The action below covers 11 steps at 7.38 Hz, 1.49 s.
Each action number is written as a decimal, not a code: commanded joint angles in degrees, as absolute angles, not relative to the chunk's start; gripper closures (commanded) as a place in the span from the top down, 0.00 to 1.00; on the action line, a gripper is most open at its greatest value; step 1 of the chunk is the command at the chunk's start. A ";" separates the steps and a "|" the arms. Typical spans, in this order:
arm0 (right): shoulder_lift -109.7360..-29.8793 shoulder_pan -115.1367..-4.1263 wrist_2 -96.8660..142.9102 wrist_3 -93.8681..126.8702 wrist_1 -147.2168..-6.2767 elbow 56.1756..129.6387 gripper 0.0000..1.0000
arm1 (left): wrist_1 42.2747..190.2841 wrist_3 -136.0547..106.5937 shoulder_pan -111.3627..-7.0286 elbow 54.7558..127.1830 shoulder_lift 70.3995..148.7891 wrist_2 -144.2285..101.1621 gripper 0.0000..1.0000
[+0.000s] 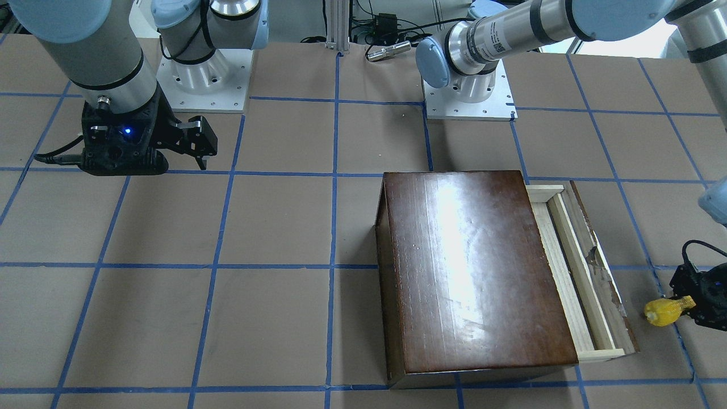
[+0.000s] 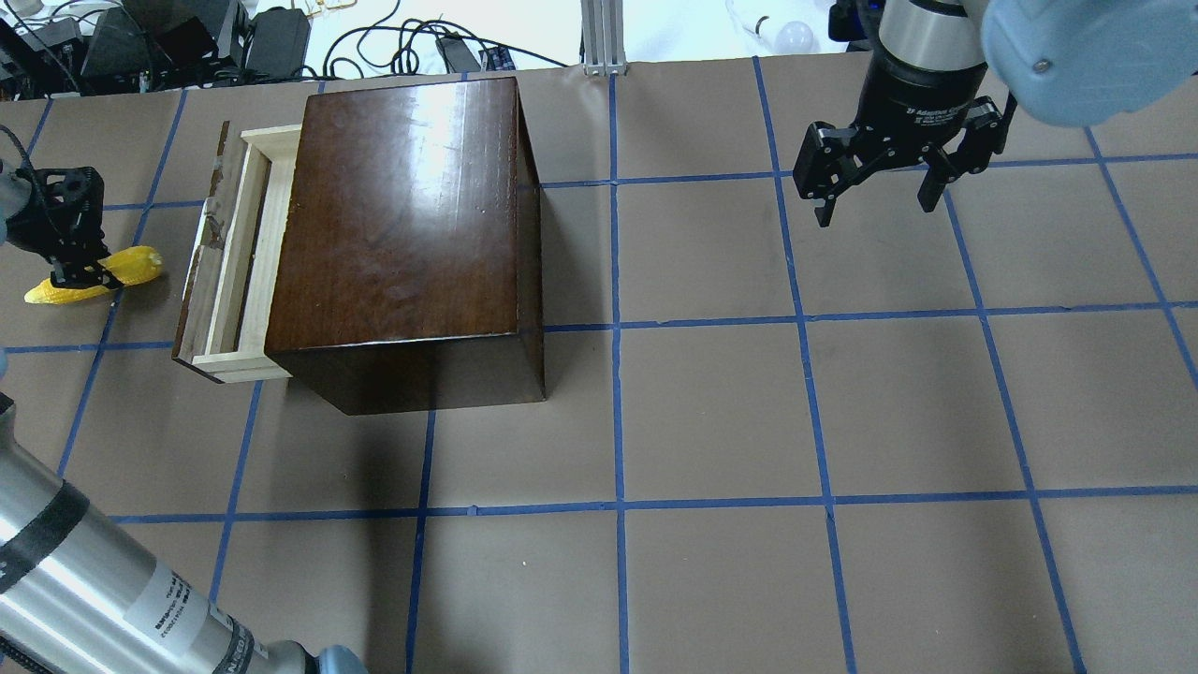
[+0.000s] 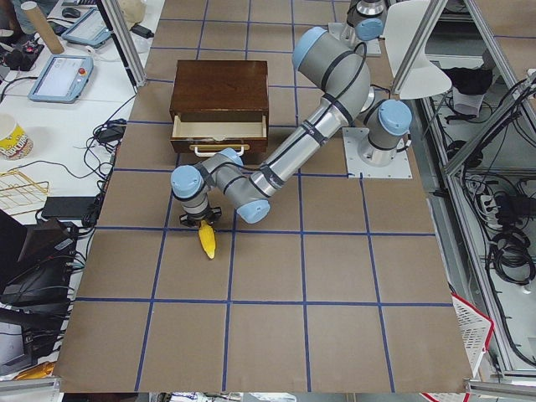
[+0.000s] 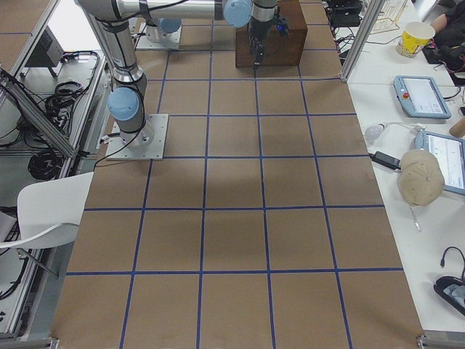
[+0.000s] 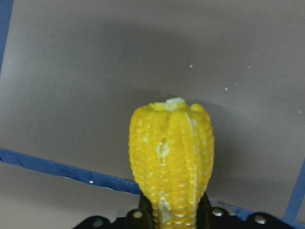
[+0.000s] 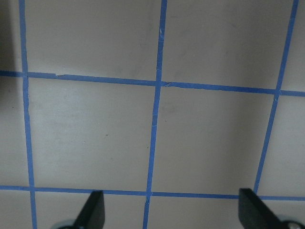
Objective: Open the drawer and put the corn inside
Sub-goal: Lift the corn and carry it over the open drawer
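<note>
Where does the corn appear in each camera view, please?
Front-facing: corn, lower right edge.
Overhead: corn, left edge.
Exterior left: corn, left of centre.
Exterior right: not visible.
Left wrist: corn, bottom centre.
Right wrist: not in it.
Shared landmark: the open drawer beside it.

The brown counter [image 2: 711,412], gridded in blue tape [image 2: 613,281], is carrying a glossy dark-brown box [image 2: 402,215] on the robot's left side, its drawer [image 2: 251,239] sticking partly out, plus two white base plates [image 1: 234,92].
</note>
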State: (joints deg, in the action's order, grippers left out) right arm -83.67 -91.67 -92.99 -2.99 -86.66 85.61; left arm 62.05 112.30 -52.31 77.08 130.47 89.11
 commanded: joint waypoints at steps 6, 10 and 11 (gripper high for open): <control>-83.67 -91.67 -92.99 -2.99 -86.66 85.61 1.00 | 76.18 89.12 -61.94 71.10 116.12 89.65 0.00; -83.67 -91.76 -92.99 -2.99 -86.66 85.61 1.00 | 82.86 50.54 -67.84 71.72 112.77 89.56 0.00; -83.67 -91.67 -92.99 -2.99 -86.66 85.61 1.00 | 84.10 42.79 -68.55 71.89 112.33 89.47 0.00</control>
State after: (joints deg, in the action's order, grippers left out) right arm -83.67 -91.70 -92.99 -2.99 -86.66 85.61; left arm 82.39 53.47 -67.32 71.69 112.99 89.51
